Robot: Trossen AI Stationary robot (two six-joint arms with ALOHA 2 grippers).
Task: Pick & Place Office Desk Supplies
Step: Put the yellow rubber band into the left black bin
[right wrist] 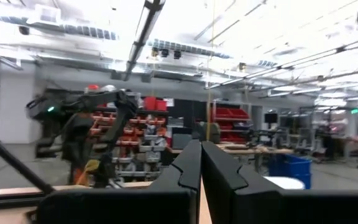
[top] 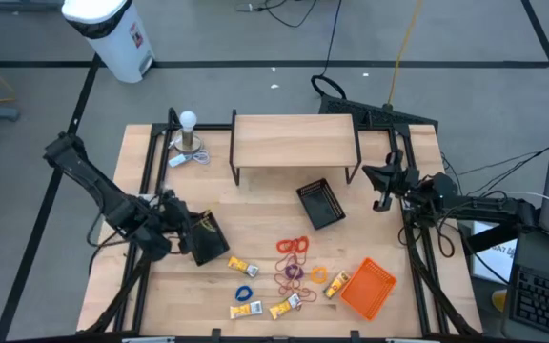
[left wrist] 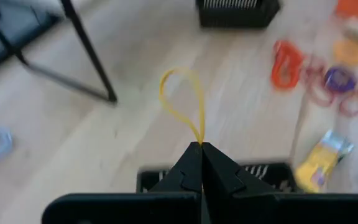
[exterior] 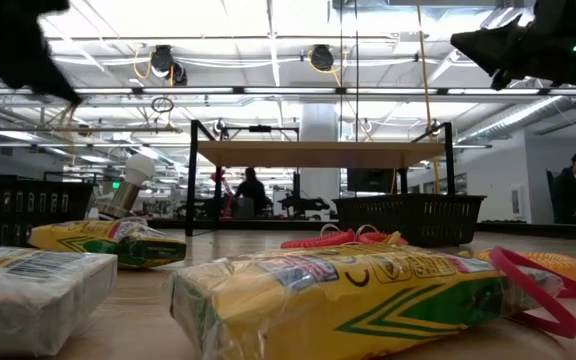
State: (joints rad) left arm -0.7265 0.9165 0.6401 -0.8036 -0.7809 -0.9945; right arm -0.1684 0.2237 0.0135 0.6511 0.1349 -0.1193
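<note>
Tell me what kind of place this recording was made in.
Probably a robotics lab in an open industrial or warehouse-style hall. A wooden table stands on a grey taped floor, exposed ceiling ducts and strip lights run overhead, and shelves of red bins and other workstations with people sit behind.

No legible text anywhere. Yellow packets (exterior: 348,295) in low view carry printed lettering & a barcode, too blurred to read. White bin (top: 112,33) in high view has a red/white label, too small to read.
</note>
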